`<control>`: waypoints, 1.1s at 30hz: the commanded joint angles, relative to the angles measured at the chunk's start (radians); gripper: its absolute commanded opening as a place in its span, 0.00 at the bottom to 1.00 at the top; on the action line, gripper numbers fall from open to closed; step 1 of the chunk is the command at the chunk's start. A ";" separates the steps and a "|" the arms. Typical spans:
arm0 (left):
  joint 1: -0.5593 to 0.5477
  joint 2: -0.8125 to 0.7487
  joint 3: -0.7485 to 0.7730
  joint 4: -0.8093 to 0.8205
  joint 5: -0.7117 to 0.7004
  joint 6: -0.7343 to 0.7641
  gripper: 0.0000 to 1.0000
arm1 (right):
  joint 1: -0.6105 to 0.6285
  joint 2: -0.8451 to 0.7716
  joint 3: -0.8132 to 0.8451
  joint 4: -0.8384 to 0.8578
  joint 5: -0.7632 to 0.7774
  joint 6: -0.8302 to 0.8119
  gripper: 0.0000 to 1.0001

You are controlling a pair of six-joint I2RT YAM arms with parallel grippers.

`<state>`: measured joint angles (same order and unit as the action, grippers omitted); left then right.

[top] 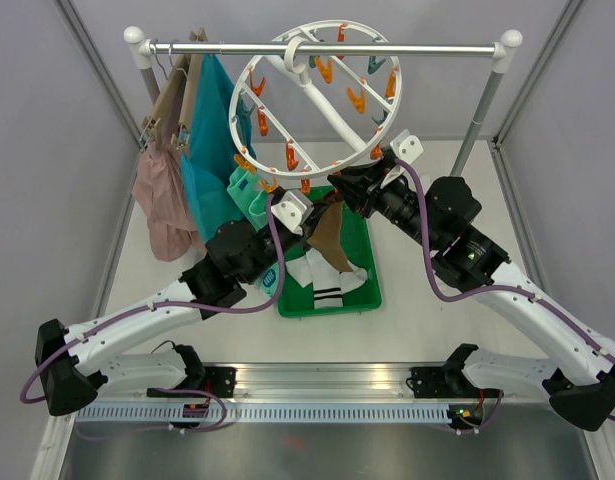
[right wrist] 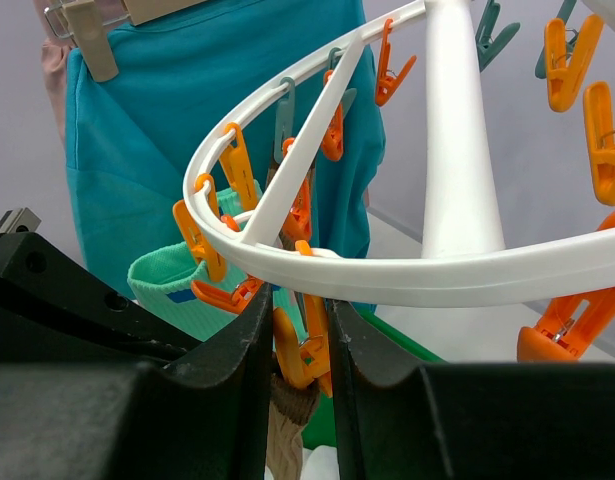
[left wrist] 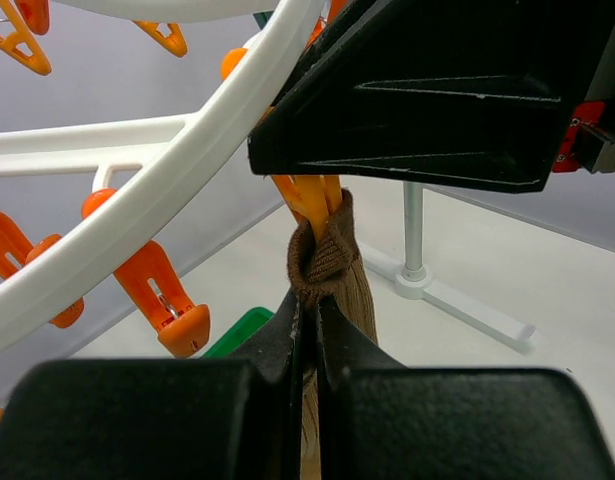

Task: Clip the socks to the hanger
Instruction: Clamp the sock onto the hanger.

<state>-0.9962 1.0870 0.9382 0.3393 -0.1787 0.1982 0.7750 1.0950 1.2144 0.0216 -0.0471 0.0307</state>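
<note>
- Your left hand point(left wrist: 309, 308) is clamping the brown sock point(left wrist: 332, 262), cuff at an orange peg point(left wrist: 307, 195)
- Your right hand point(right wrist: 297, 312) is squeezing that peg under the hanger point(right wrist: 457, 270)

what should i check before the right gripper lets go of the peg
1. left gripper shut on the brown sock: ok
2. sock cuff at the orange peg's tips: ok
3. right gripper closed around that peg: ok
4. peg biting the cuff: cannot tell
5. hanger hooked on the rail: ok
</note>
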 commanded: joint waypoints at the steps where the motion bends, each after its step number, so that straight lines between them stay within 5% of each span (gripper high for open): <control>1: 0.005 0.008 0.027 0.063 0.025 -0.039 0.02 | 0.007 0.006 0.034 -0.011 -0.017 0.011 0.00; 13: 0.005 0.010 0.022 0.059 0.022 -0.051 0.02 | 0.009 0.008 0.040 -0.009 -0.007 0.026 0.04; 25: 0.004 -0.015 0.043 -0.002 -0.050 -0.111 0.02 | 0.010 -0.026 0.068 -0.107 0.064 0.126 0.64; 33: 0.005 -0.050 0.073 -0.111 -0.139 -0.163 0.02 | 0.010 -0.075 0.042 -0.164 0.093 0.186 0.69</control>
<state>-0.9947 1.0737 0.9527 0.2680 -0.2501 0.0933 0.7815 1.0599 1.2446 -0.1249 0.0132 0.1688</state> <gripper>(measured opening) 0.048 0.688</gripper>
